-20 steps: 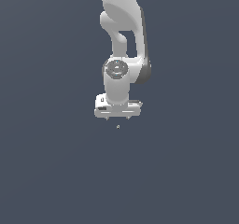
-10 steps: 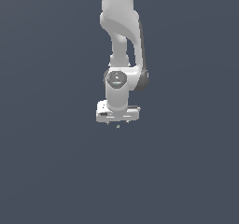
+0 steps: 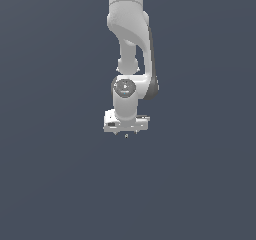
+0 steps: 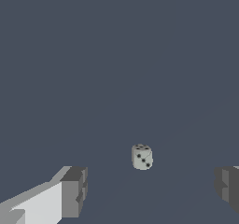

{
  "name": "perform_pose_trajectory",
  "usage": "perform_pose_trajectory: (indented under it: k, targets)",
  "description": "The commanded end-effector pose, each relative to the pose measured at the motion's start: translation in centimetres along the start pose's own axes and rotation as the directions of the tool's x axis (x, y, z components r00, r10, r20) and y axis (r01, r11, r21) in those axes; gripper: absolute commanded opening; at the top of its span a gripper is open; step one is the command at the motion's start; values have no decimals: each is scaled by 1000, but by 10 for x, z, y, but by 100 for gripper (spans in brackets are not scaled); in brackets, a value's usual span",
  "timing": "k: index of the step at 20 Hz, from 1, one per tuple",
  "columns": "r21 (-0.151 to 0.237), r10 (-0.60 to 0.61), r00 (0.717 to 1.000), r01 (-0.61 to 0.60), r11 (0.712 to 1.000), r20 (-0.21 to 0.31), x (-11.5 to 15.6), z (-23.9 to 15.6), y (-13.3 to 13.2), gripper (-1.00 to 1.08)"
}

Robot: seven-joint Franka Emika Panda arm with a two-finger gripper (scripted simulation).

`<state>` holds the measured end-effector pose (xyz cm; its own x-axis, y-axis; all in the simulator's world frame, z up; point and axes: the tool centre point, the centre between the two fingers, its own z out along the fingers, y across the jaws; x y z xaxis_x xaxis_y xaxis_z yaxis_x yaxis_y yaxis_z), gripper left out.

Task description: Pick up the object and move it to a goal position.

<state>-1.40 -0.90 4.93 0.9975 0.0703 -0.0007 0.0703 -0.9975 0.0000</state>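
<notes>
The object is a tiny pale greyish die with dark pips [image 4: 142, 157], lying on the dark grey floor. In the exterior view it is a speck [image 3: 126, 135] just below the white hand. My gripper [image 3: 126, 130] points straight down over it. In the wrist view my gripper [image 4: 149, 188] is open, with one grey fingertip [image 4: 74, 190] on one side and the other fingertip [image 4: 227, 183] at the frame's edge. The die sits in the gap between them and touches neither. The gripper holds nothing.
The white arm [image 3: 131, 44] comes down from the top of the exterior view. The floor [image 3: 60, 184] is a plain dark grey surface with no other objects or edges in view.
The hand has come down toward the speck over the last second, so the gap between them is smaller. The speck has not moved.
</notes>
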Motion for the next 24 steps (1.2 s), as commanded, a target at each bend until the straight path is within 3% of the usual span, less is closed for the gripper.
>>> perform_pose_trajectory:
  k: [1, 11, 12, 24]
  targets:
    - [0, 0, 1000, 0, 1000, 1, -1, 11, 0, 100]
    - [0, -1, 1000, 1, 1000, -1, 0, 41, 0, 100]
    - [0, -1, 1000, 1, 1000, -1, 0, 41, 0, -100]
    - [0, -1, 1000, 1, 1000, -1, 0, 39, 0, -100]
